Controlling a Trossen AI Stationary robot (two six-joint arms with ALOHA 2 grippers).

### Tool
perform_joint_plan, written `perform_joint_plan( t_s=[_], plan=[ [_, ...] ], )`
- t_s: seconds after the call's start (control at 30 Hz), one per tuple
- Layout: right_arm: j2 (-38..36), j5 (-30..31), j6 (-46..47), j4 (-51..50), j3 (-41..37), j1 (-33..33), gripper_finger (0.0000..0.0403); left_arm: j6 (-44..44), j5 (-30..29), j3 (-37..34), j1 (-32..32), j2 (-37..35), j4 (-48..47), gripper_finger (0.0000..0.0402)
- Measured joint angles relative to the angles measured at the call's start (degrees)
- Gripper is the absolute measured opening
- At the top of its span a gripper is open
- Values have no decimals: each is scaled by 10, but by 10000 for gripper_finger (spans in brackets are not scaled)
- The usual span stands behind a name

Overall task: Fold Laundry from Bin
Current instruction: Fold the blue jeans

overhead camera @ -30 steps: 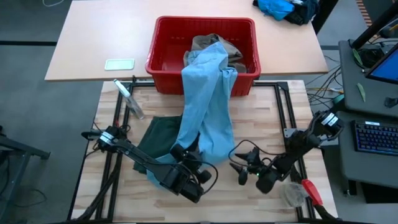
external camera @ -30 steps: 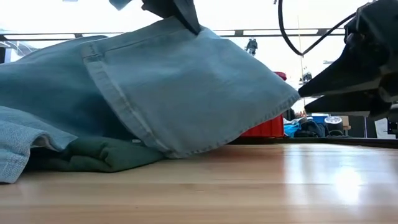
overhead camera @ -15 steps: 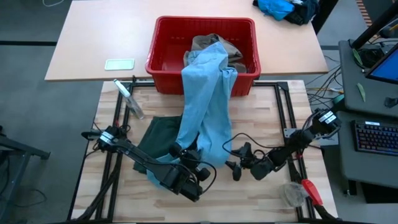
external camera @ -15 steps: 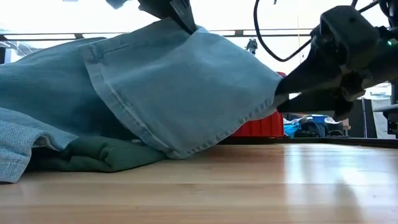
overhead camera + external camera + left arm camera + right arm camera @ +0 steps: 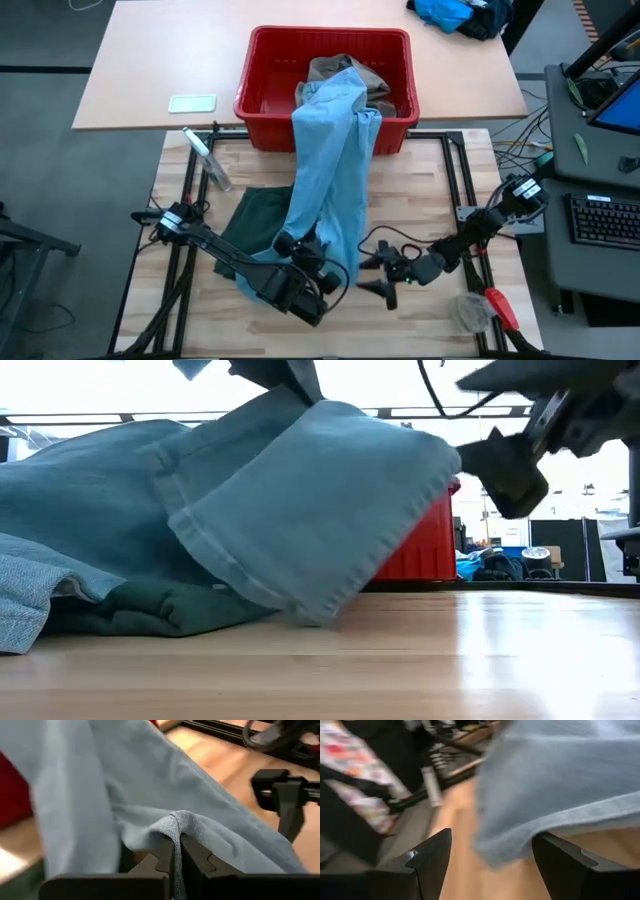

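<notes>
We see pale denim trousers (image 5: 335,170) draping from the red bin (image 5: 262,90); left tool (image 5: 176,851) clamps a fold, right tool (image 5: 375,274) gapes at its 3 o'clock.

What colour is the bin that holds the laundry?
Bright red; the bin shows best in the high view.

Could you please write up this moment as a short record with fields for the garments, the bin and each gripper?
trousers: light blue denim trousers trail from the red bin onto the wooden table
shorts: dark green shorts lie on the table, partly under the trousers
bin contents: khaki-taupe piece
left gripper: left gripper shut on a trouser fold
right gripper: right gripper open, beside the trouser hem, holding nothing
</notes>
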Motion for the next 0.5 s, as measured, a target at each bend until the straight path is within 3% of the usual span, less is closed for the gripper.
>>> perform_joint_plan(
  t_s=[0.07,0.2,0.5],
  plan=[
    [-1,-42,1,21,0,4,263,4,42,0,-8,-1,31,0],
    [-10,-66,11,45,0,25,263,11,141,0,-21,0,76,0],
    [-14,-58,0,45,6,55,263,13,109,0,-31,-1,86,0]
  ],
)
